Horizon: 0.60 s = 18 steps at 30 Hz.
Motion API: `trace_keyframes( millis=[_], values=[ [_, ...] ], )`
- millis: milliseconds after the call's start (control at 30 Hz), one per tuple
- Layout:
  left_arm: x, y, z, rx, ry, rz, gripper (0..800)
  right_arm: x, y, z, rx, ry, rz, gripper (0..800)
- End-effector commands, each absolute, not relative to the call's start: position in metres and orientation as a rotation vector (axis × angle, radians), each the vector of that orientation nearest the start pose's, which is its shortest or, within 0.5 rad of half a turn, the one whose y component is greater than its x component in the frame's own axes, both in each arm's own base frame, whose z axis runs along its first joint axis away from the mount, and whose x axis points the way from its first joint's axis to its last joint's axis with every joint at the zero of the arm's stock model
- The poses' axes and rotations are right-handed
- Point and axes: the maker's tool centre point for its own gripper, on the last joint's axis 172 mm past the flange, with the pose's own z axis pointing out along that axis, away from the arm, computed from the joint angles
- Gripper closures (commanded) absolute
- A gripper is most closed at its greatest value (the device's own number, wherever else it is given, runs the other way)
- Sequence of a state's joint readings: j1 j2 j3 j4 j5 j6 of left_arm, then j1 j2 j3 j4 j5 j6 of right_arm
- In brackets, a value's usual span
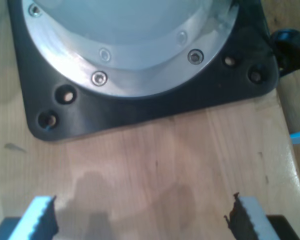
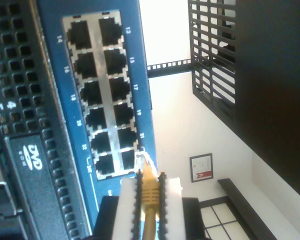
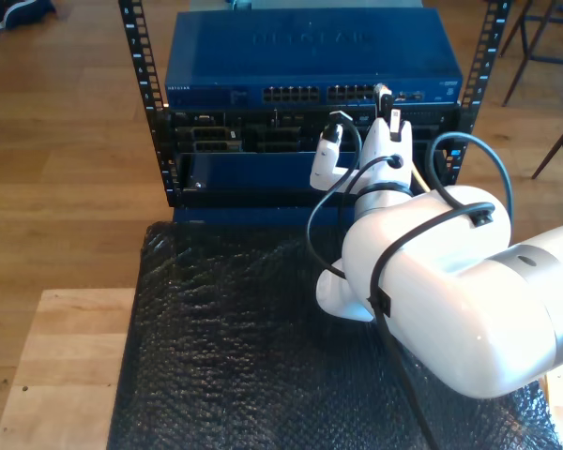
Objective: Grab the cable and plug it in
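**Yellow cable held up at the blue box of holes**

My second gripper (image 2: 149, 200) holds the cable (image 2: 149, 192) tight between its 2 white fingers (image 2: 126, 210). The cable is thin and pale yellow. Its small clear plug (image 2: 143, 162) sticks out past the fingers and sits right at the edge of the blue box (image 2: 102, 95), next to the last holes in the 2 rows. I cannot tell if the plug is inside a hole or just touching the edge.

In the exterior view, the big white arm (image 3: 432, 281) reaches up from the exterior view's right side to the front of the blue box (image 3: 310, 56). The blue box sits in a black rack (image 3: 150, 112). My second gripper (image 3: 387, 105) is up at the row of holes there. A dark bumpy mat (image 3: 225, 337) covers the table (image 3: 56, 366) in front of the rack.

My first gripper (image 1: 145, 215) has its fingers (image 1: 40, 215) wide apart with nothing between them. It hangs over the wooden table (image 1: 170, 160), near a black plate (image 1: 140, 107) with a round silver ring (image 1: 135, 75) on it.
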<state>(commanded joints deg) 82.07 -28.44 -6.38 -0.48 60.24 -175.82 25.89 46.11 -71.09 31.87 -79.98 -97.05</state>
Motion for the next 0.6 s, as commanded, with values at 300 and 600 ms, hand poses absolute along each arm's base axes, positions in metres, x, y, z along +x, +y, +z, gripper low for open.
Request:
trace_keyframes(
  millis=[300,600],
  values=[
    [0.0187,0.1225,0.0302,-2.156,2.652,-0.535,0,0.6585,0.1564,0.2749,1.168,0.94,1.298,800],
    [0.0187,0.1225,0.0302,-2.156,2.652,-0.535,0,0.6591,0.1551,0.271,1.172,0.944,1.292,800]
  ],
)
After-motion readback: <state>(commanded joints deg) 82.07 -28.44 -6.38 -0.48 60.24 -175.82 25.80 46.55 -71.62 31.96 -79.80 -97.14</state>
